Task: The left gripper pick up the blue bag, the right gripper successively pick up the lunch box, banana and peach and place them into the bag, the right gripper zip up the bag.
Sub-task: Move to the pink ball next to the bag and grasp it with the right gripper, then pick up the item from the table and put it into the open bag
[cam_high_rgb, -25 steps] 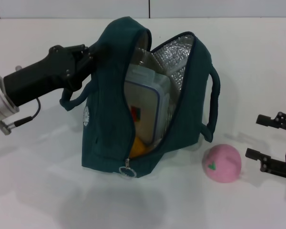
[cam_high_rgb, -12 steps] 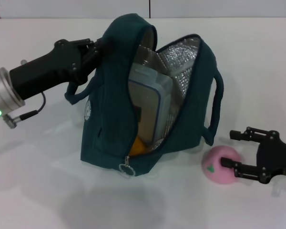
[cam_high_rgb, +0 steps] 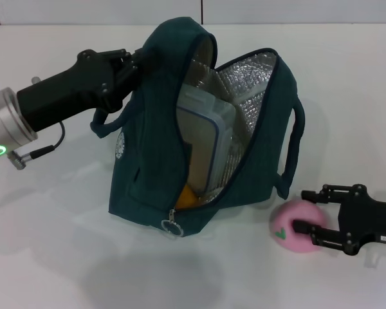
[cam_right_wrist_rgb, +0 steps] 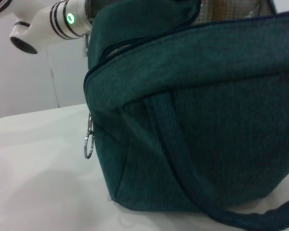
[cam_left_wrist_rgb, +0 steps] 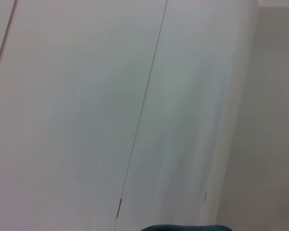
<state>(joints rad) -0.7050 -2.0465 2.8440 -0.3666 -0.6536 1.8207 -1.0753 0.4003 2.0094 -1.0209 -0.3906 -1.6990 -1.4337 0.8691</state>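
The blue bag (cam_high_rgb: 180, 154) stands on the white desk (cam_high_rgb: 64, 257) with its mouth gaping, the silver quilted lining (cam_high_rgb: 248, 84) showing on the inner wall. The left gripper (cam_high_rgb: 130, 64) has its fingers closed on the upper edge of the bag's near flap and holds that side up; one loop handle hangs just below those fingers, and its wrist shows a green light. Inside the opening the lunch box (cam_high_rgb: 206, 141) stands on edge, leaning against the lining, and a bit of the yellow-orange banana (cam_high_rgb: 186, 198) shows beneath it at the bottom of the bag. The zipper's metal ring pull (cam_high_rgb: 172, 226) dangles at the low front end of the opening. The right gripper (cam_high_rgb: 303, 210) lies low over the desk beside the bag's other handle, its fingers spread apart on either side of the peach (cam_high_rgb: 289, 226), one finger resting against the pink surface, not clamped. In the right wrist view the bag's teal side and handle strap fill most of the frame.
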